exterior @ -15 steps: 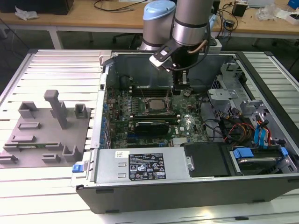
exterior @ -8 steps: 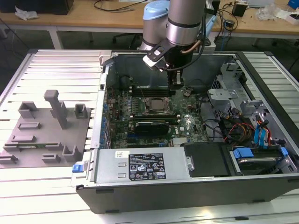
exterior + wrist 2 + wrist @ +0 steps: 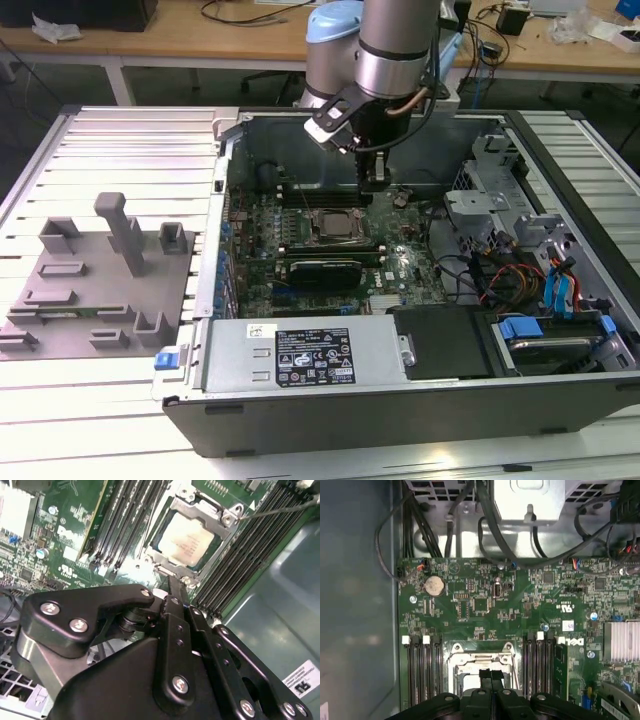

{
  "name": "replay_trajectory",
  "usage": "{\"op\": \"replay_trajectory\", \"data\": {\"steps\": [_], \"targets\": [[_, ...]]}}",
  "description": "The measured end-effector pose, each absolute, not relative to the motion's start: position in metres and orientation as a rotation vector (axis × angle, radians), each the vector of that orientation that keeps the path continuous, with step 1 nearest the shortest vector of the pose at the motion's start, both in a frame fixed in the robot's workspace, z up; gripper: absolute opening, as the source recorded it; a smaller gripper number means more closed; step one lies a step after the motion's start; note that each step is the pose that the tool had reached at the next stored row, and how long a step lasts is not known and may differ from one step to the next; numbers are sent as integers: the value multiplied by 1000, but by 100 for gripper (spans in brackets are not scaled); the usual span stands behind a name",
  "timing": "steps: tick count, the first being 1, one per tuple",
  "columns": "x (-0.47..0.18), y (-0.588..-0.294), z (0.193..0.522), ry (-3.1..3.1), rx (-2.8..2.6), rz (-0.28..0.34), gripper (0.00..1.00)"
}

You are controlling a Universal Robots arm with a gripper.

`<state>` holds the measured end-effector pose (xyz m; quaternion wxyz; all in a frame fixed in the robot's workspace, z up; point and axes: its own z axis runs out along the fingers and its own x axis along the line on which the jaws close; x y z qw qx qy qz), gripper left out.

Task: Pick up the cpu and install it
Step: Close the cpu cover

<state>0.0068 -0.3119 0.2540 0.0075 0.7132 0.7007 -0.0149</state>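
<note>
The chip point(image 3: 187, 540) lies square within the socket frame point(image 3: 226, 520). The gripper point(image 3: 490, 673) hangs near the frame's edge, fingers pressed together and empty, with memory slots point(image 3: 422, 670) crowding both sides.

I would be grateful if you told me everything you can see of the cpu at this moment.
The cpu is a thin square chip with a pale, silvery metal top that carries faint print. It lies flat in the socket on the motherboard. The socket's metal frame surrounds its edges, and memory slots run along both sides. The gripper hangs beside the socket with its fingers shut, and it is not holding the chip.
</note>
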Motion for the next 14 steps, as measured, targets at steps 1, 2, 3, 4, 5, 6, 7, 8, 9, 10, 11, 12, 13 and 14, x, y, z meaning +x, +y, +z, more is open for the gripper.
{"op": "replay_trajectory", "data": {"steps": [1, 2, 3, 4, 5, 6, 7, 8, 9, 10, 11, 12, 13, 14], "targets": [[3, -312, 251, 2191, 2230, -46, 11], [1, -314, 249, 2191, 2230, -47, 11], [0, -315, 248, 2191, 2230, -47, 11], [-1, -316, 247, 2191, 2230, -47, 11], [-3, -317, 246, 2191, 2230, -47, 11], [-5, -317, 245, 2191, 2230, -46, 11], [-8, -318, 243, 2191, 2230, -46, 11], [-13, -318, 242, 2192, 2230, -46, 11], [-14, -318, 242, 2191, 2230, -46, 11], [-14, -318, 242, 2191, 2231, -46, 11], [-14, -318, 242, 2192, 2230, -46, 11], [-14, -318, 242, 2192, 2230, -46, 11], [-14, -318, 242, 2192, 2230, -46, 11], [-14, -318, 242, 2194, 2228, -46, 11]]}}
